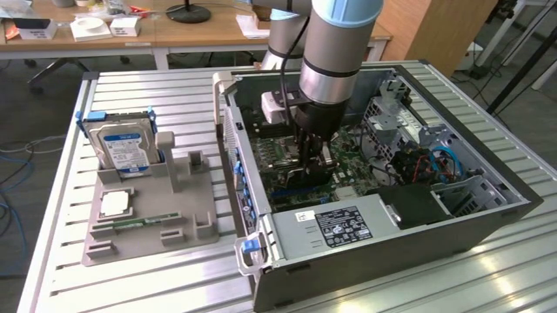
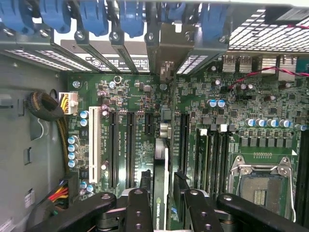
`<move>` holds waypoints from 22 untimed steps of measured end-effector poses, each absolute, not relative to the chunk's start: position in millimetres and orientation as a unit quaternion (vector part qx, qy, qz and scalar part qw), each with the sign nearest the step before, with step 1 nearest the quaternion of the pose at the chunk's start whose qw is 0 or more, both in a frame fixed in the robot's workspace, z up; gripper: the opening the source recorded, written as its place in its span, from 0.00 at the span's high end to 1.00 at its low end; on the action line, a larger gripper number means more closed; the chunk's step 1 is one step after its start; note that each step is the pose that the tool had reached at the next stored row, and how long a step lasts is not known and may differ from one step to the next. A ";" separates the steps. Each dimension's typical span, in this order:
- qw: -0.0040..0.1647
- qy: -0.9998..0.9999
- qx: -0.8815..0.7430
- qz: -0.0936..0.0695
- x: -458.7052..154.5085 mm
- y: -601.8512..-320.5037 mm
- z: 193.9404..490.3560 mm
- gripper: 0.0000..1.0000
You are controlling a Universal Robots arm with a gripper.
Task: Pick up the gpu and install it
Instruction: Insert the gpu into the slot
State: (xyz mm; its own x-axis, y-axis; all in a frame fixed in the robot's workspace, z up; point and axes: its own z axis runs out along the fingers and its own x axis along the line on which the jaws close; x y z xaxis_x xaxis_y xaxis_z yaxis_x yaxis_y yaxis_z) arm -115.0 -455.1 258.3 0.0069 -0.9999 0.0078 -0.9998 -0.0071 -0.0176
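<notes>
Gripper: the gripper is lowered inside the open computer case, just above the motherboard; in the wrist view its two black fingers stand apart on either side of the card's top edge, and whether they press it cannot be told.
GPU: the gpu stands edge-on between the fingers, running along a motherboard expansion slot, its metal bracket up against the case's rear slot wall with the blue clips.
Case interior: empty CPU socket, white slot, bundled cables; a power supply with a label at the near end.
Surface: a ribbed metal table of aluminium slats carries the case and a grey parts tray on the exterior view's left.
Tray: a blue-labelled hard drive stands upright; a small silver CPU chip lies flat.
Room: wooden desks behind with small boxes and a lamp base; grey floor with blue cables.
</notes>
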 end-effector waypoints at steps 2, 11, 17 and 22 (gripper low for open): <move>0.004 0.705 -0.710 -0.009 -115.0 -455.1 261.6 0.67; 0.008 0.705 -0.710 -0.005 -115.0 -455.1 277.5 0.67; 0.010 0.705 -0.709 -0.003 -115.0 -455.1 287.5 0.67; 0.011 0.705 -0.709 -0.002 -115.0 -454.8 297.4 0.67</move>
